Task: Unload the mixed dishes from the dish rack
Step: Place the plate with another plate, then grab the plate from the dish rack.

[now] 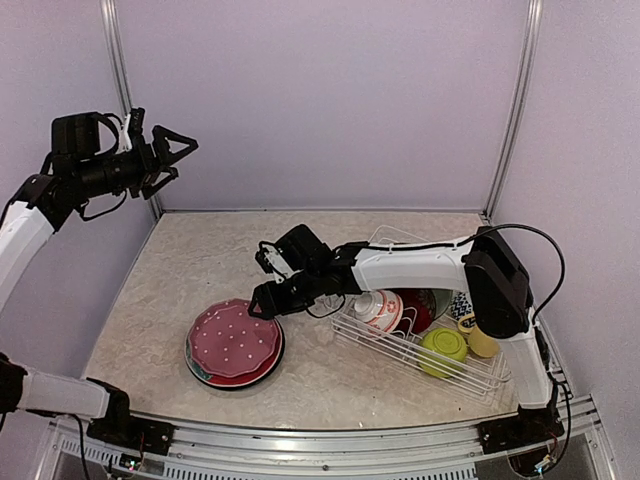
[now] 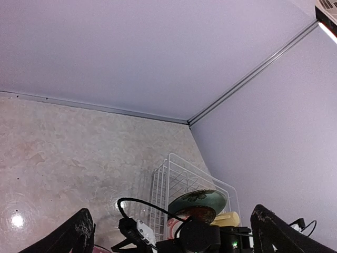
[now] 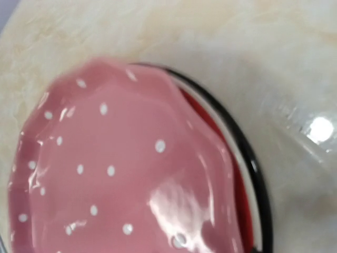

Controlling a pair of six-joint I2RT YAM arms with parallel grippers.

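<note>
The white wire dish rack stands at the right and also shows in the left wrist view. In it are a red-white bowl, a red floral plate, a teal floral plate, a blue-white bowl, a lime green bowl and a pale yellow mug. A pink white-dotted plate lies on a black-rimmed plate on the table, left of the rack. My right gripper hovers open at that stack's far right edge, holding nothing. My left gripper is raised high at the far left, open and empty.
The right arm stretches across the rack's far side. Purple walls with metal posts close the back and both sides. The beige table runs to a metal rail at the near edge.
</note>
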